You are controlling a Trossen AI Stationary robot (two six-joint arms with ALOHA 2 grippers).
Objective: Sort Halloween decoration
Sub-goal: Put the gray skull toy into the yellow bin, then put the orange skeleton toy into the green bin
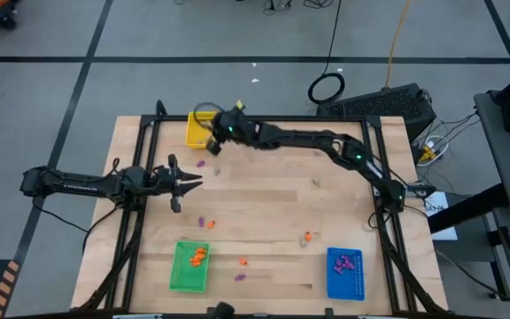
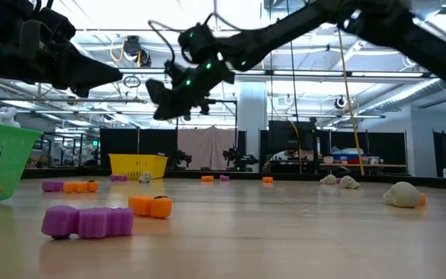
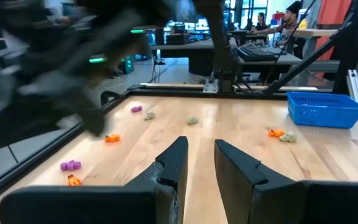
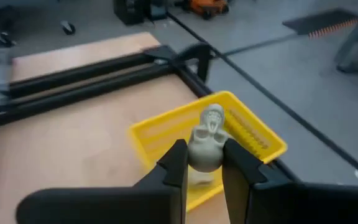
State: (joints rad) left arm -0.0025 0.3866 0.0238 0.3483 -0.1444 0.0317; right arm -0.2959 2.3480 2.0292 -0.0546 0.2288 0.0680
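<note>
Here, the right gripper [image 4: 204,163] pinches a beige-grey skull trinket [image 4: 206,144] above the yellow tray [image 4: 241,127] at the table's far edge; the left gripper [image 3: 199,163], slightly parted and empty, waits left; orange trinkets [image 1: 198,256] fill the green tray [image 1: 189,278]; purple trinkets [image 1: 346,261] lie in the blue tray [image 1: 344,285].

Trinkets [image 1: 204,222] scattered between three trays [image 1: 189,267], right pincer [image 4: 205,163] above far tray [image 4: 241,127]

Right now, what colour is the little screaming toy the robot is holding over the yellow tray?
Beige-grey. The toy sits pinched between the right gripper's fingers above the yellow tray; the right wrist view shows it best.
</note>
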